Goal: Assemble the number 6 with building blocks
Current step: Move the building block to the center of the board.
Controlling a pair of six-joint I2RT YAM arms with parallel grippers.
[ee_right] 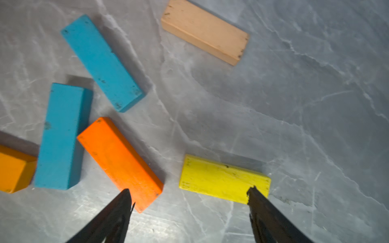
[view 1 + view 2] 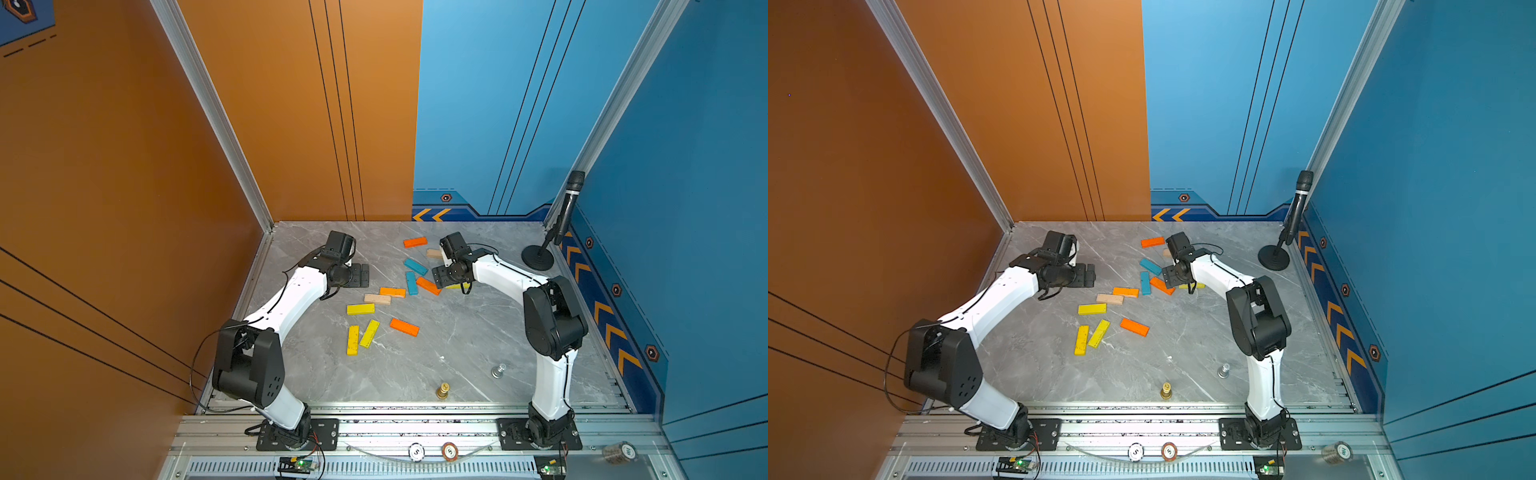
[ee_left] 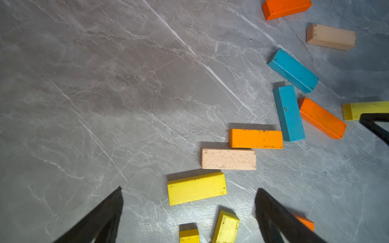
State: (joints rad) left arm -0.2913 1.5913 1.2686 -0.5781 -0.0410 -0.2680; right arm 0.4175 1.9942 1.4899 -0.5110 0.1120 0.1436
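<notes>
The grey marbled tabletop (image 2: 478,340) carries everything, and no number 6 is laid out on it yet. A microphone (image 2: 569,208) on a round stand sits at the far right corner, well apart from the work.

The left claw (image 3: 189,190) hovers over the left side of the scatter with its jaws spread wide and nothing between them. The right claw (image 1: 189,189) hangs low over the far right of the scatter, jaws also well apart and gripping nothing. In the right wrist view one tip sits over the end of an orange block (image 1: 120,162) and the other over the end of a yellow block (image 1: 223,181).

The building blocks (image 2: 386,297) lie flat and loose across the middle and far part of the tabletop, pointing every way. Two teal ones and that orange one crowd together near the right claw, the orange apparently touching a teal.

These look like light, stiff painted wood, likely to skid on the polished stone when nudged. The best hold is probably across the narrow width, at mid-length, so a block does not swing.

A silver chess piece (image 2: 498,370) and a gold chess piece (image 2: 443,390) stand nearer the front, apart from the blocks.
</notes>
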